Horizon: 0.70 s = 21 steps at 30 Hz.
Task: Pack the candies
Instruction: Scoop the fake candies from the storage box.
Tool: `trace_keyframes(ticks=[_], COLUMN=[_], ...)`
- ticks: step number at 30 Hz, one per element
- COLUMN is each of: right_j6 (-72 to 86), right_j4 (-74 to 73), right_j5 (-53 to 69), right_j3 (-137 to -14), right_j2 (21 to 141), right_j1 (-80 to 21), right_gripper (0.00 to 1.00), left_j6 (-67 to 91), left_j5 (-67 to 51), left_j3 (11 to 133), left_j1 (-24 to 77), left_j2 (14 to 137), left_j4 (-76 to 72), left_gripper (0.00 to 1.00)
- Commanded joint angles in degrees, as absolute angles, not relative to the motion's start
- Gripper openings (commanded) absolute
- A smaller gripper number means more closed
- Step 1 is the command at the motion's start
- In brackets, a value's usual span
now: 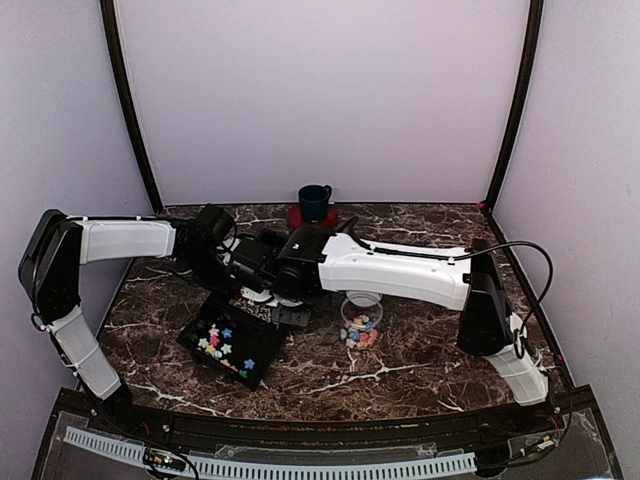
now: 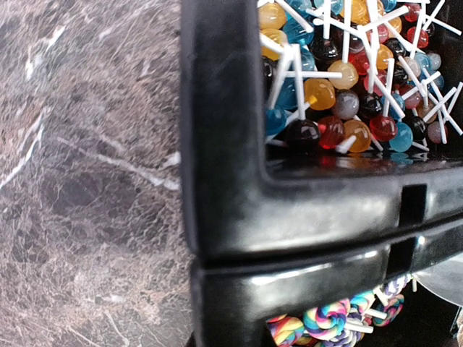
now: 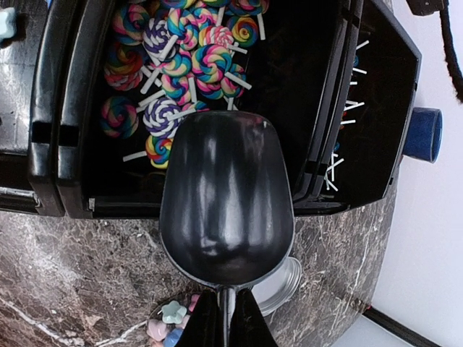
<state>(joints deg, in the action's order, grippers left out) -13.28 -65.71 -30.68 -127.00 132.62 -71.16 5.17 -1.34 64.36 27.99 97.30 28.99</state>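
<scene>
My right gripper [image 3: 226, 307] is shut on the thin handle of a black scoop [image 3: 226, 199]. The scoop's bowl is empty and hangs over the near edge of a black bin [image 3: 58, 144] holding swirl lollipops [image 3: 181, 65]. Small pastel candies [image 3: 172, 318] show just under the gripper; in the top view they lie in a clear jar [image 1: 360, 322]. Star-shaped candies [image 1: 222, 343] lie in a black tray [image 1: 262, 352]. My left gripper [image 1: 238, 262] sits at the bins; its fingers are hidden. The left wrist view shows a black bin wall [image 2: 289, 210] and ball lollipops [image 2: 340, 94].
A silver jar lid [image 3: 286, 285] lies on the marble table [image 1: 420, 370] beside the scoop. A blue cup [image 1: 315, 200] stands on a red coaster at the back. The two arms crowd together over the bins in the middle.
</scene>
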Motion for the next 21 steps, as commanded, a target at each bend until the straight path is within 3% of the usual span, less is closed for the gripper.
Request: trace_keyframes(ticks=[1, 8, 21], right_j6=[-15.2, -16.4, -16.3], right_j4=[-63.7, -57.2, -42.7], right_j5=[-33.2, -32.0, -15.3], right_j3=[-130.4, -128.8, -117.4], right_j2=[135.7, 137.0, 133.5], right_j1=[-71.6, -71.5, -69.4], right_gripper=[0.00, 0.00, 0.00], left_j6=[5.4, 5.2, 4.7], left_j5=[-4.5, -5.6, -9.6], left_j3=[64.5, 64.2, 62.7], left_j1=[28.5, 28.6, 28.7], left_j2=[92.3, 92.1, 89.5], left_j4=[24.8, 24.0, 20.4], left_gripper=[0.00, 0.00, 0.00])
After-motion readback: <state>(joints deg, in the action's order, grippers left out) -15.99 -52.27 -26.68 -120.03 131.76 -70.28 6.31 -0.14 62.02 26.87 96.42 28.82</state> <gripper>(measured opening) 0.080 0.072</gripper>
